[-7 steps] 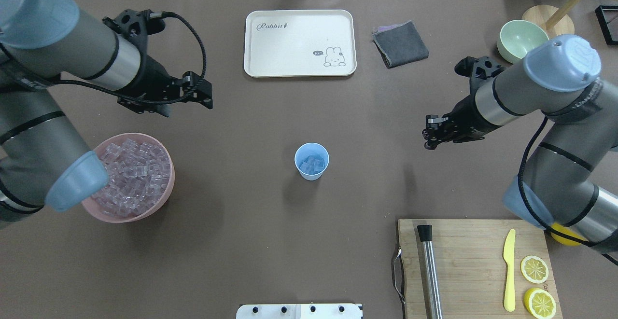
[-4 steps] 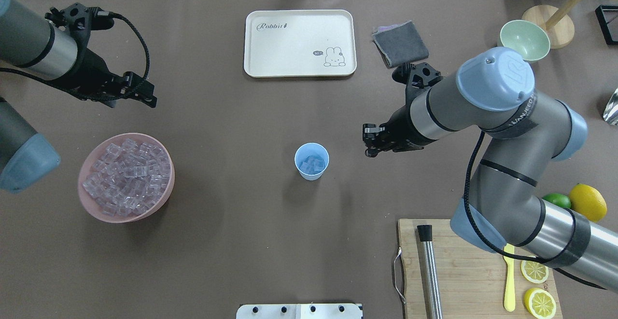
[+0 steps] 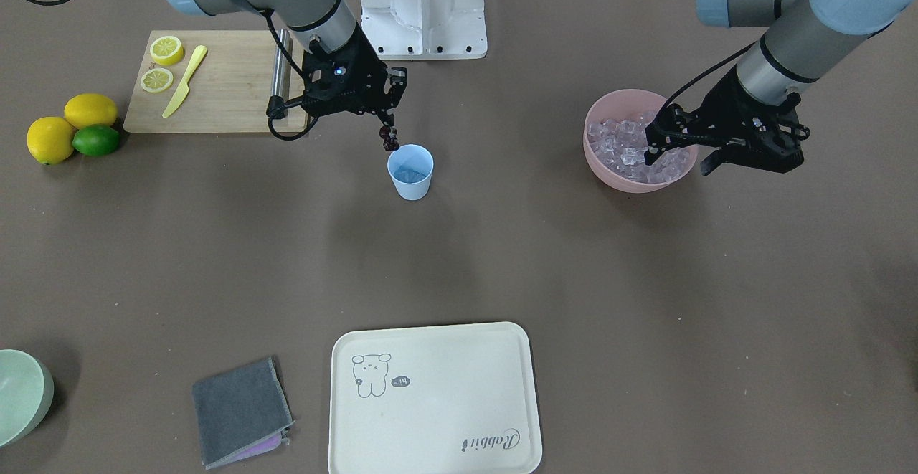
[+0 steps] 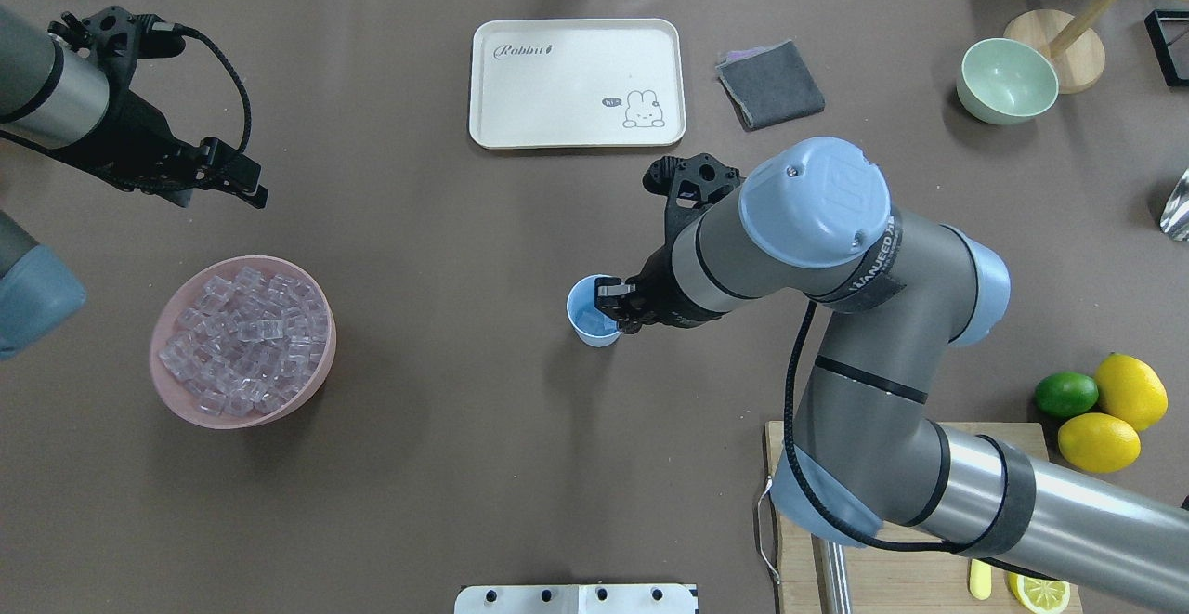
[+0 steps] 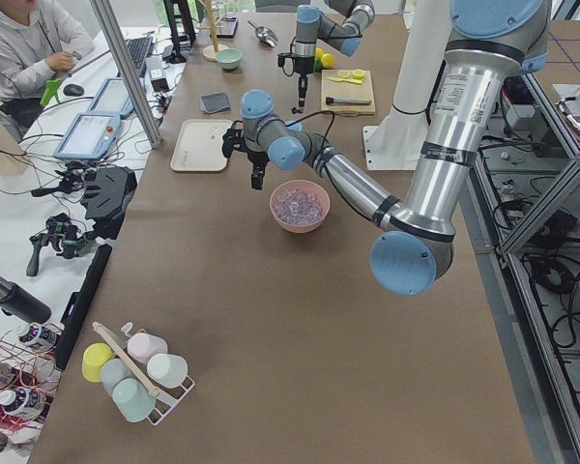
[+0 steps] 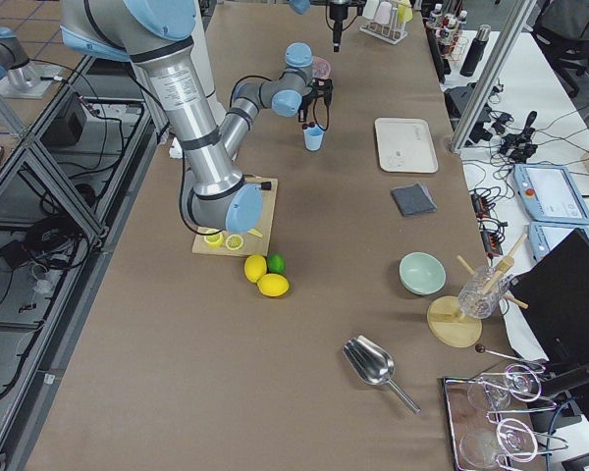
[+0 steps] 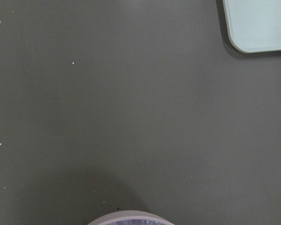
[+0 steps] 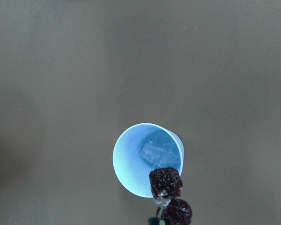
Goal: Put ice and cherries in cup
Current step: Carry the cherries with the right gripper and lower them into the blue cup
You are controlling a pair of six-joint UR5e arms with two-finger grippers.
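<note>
Tabletop (image 4: 464,465): brown and matte in all our views.
Hidden: from overhead the right arm covers much of the cutting board (image 4: 910,586), and we lose the cherries (image 3: 389,138) beneath the right pincer (image 3: 387,124).
Cut off: our right wrist view crops the stems at its lower edge.
Right pincer: pinching the cherries, which hang just over the cup's (image 3: 411,171) rim.
Cup: mid-tabletop, ice (image 8: 154,152) inside.
Left pincer (image 3: 680,155): spread, raised near the pink bowl (image 4: 327,359) of ice.
Around: tray (image 4: 576,84), cloth (image 4: 771,84) and lemons (image 4: 1129,391), well apart.
</note>
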